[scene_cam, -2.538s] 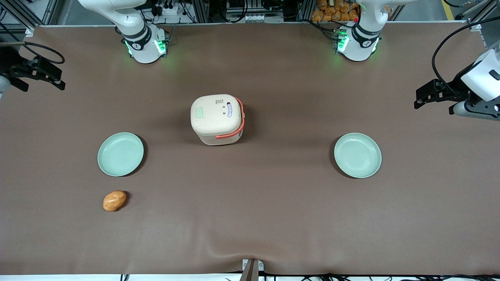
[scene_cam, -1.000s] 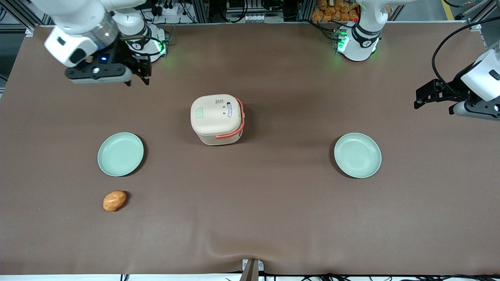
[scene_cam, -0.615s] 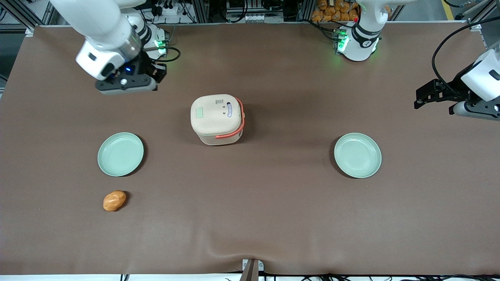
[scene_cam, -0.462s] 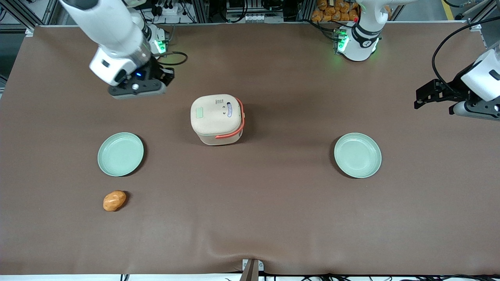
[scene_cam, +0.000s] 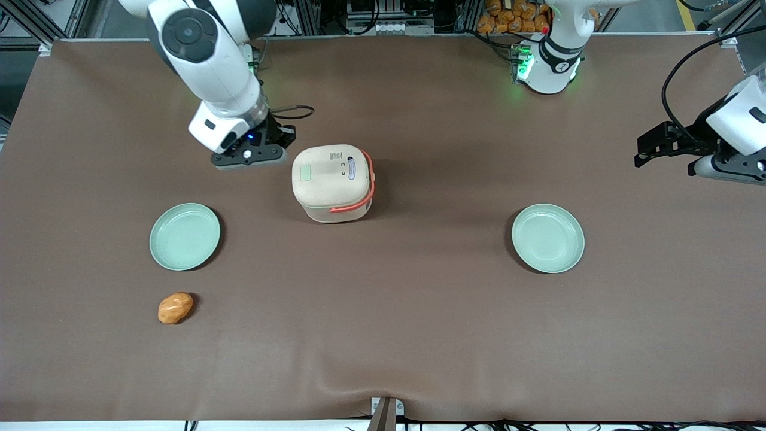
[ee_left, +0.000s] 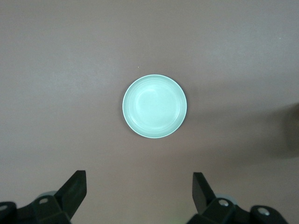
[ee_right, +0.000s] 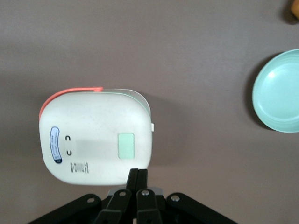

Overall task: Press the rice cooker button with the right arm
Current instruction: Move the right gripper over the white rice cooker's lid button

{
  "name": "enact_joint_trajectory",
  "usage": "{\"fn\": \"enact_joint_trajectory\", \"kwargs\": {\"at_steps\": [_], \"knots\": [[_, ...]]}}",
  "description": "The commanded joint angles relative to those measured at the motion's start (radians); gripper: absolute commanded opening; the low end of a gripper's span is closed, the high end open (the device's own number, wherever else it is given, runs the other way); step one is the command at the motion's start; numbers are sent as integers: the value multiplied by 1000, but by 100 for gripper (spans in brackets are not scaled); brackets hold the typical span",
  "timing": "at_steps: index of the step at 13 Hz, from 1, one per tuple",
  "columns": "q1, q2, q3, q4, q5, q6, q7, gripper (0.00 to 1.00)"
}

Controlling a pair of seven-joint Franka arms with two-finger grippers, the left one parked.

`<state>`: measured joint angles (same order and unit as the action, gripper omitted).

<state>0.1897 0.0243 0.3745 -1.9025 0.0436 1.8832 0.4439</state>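
Observation:
The cream rice cooker (scene_cam: 331, 179) with its coral-orange handle stands in the middle of the brown table. A pale green rectangular button (scene_cam: 306, 173) sits on its smooth lid, toward the working arm's end. In the right wrist view the cooker (ee_right: 93, 135) and its button (ee_right: 125, 145) show just ahead of the fingertips. My right gripper (scene_cam: 248, 157) hangs beside the cooker on the working arm's side, above the table, a blue light on it. Its fingers (ee_right: 138, 175) are pressed together, holding nothing.
A pale green plate (scene_cam: 184, 236) lies toward the working arm's end, nearer the front camera than the gripper; it also shows in the right wrist view (ee_right: 279, 92). An orange potato-like lump (scene_cam: 175, 307) lies nearer still. A second green plate (scene_cam: 547, 237) lies toward the parked arm's end.
The right arm has swung in from the table's end toward the cooker and come lower; its gripper now hangs right beside the lid. The cooker has not moved.

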Motion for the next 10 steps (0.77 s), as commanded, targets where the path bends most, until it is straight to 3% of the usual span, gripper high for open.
{"fn": "enact_joint_trajectory", "kwargs": {"at_steps": [1, 4, 7, 10], "knots": [[2, 2, 17, -81, 9, 114, 41, 0], [16, 35, 41, -90, -8, 155, 104, 0], [16, 46, 60, -150, -71, 200, 162, 0], [16, 48, 67, -207, -73, 263, 173, 0]]}}
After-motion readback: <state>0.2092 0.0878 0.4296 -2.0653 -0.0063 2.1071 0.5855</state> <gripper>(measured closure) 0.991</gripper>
